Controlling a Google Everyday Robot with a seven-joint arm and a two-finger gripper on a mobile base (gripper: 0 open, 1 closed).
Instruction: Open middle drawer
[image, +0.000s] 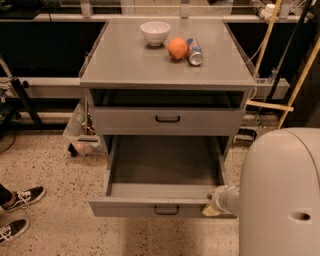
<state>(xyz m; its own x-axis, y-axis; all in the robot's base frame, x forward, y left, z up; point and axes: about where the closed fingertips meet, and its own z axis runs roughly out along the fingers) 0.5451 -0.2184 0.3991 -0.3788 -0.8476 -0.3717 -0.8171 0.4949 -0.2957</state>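
Note:
The grey cabinet (167, 60) has a closed upper drawer (125, 121) with a black bar handle. Below it the middle drawer (165, 172) is pulled far out, and its plain grey tray is empty. Its front panel carries a small black handle (166, 210). My gripper (212, 204) is at the right end of that front panel, touching or just beside the corner. It comes from my pale arm (280, 195) at the lower right. Any drawer below is hidden by the open one.
On the cabinet top stand a white bowl (155, 32), an orange (177, 48) and a can lying on its side (194, 52). A person's black sneakers (20, 197) are on the speckled floor at the left. Wooden poles (300, 75) lean at the right.

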